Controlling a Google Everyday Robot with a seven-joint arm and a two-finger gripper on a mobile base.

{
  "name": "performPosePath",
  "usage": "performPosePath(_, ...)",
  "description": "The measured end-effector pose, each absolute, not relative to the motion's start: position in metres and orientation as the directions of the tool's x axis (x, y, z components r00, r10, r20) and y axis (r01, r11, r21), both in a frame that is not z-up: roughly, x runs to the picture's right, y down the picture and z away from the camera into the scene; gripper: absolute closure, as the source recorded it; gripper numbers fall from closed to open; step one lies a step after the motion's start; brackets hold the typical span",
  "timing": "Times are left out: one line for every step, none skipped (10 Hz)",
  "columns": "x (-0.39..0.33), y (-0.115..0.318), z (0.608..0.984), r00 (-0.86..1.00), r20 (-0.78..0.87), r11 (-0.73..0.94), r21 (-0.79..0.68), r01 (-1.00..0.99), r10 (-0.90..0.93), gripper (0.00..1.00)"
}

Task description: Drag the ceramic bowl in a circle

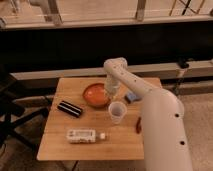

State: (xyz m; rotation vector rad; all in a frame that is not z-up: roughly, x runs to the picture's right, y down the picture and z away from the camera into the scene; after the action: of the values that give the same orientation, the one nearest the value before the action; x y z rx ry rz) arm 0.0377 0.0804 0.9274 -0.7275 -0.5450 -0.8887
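As the gripper point(111, 93), grip unclear, overhangs the ceramic bowl point(93, 95), a cup point(116, 112) stands near.

Warm, fairly dim light falls from above on the wooden counter point(55, 145). The far band behind it lies in deep shadow. The gripper point(111, 93), at the right rim of the ceramic bowl point(94, 95), looks darker than the pale, well-lit arm point(160, 115).

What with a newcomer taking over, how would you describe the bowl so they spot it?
On the wooden table, look at the far half, by the tool. The bowl is the wide, shallow, orange-red dish there; the nearby cup is small and white.
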Motion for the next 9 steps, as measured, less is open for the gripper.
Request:
performPosePath(0.036,0.083,0.925,0.525,0.692,0.424,-0.335,0.841,-0.495,1.00)
performPosePath(0.036,0.086,0.923,0.517,0.693,0.410,-0.336,0.848,-0.503,1.00)
performPosePath(0.030,0.086,0.922,0.496,0.701,0.391,-0.323,0.862,-0.513,1.00)
performPosePath(0.024,0.087,0.922,0.477,0.708,0.375,-0.312,0.873,-0.521,1.00)
performPosePath(0.028,0.088,0.922,0.475,0.708,0.368,-0.315,0.875,-0.523,1.00)
performPosePath(0.032,0.089,0.921,0.470,0.708,0.362,-0.313,0.878,-0.527,1.00)
performPosePath(0.033,0.090,0.921,0.466,0.709,0.355,-0.314,0.880,-0.529,1.00)
performPosePath(0.034,0.090,0.920,0.456,0.711,0.344,-0.310,0.886,-0.535,1.00)
performPosePath(0.035,0.091,0.918,0.443,0.715,0.329,-0.304,0.894,-0.541,1.00)
